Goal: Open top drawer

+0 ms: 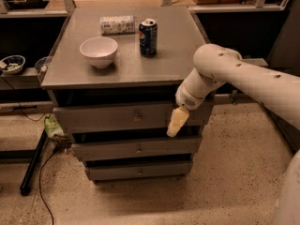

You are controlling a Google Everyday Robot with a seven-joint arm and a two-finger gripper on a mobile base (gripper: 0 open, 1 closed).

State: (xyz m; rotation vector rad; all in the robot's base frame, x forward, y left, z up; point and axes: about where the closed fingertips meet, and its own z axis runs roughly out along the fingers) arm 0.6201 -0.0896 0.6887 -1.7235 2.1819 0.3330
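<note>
A grey cabinet (164, 64) holds three drawers. The top drawer (93, 117) is the widest front, with a small round knob (137, 117) at its centre, and it sticks out a little from under the tabletop. My white arm comes in from the right. The gripper (176, 122) hangs in front of the top drawer's right part, its cream fingers pointing down and left, to the right of the knob and apart from it.
On the cabinet top stand a white bowl (99, 51), a blue soda can (148, 30) and a can lying on its side (117, 25). Two narrower drawers (136, 148) sit below. A black stand leg (33, 163) and cables lie on the floor at left.
</note>
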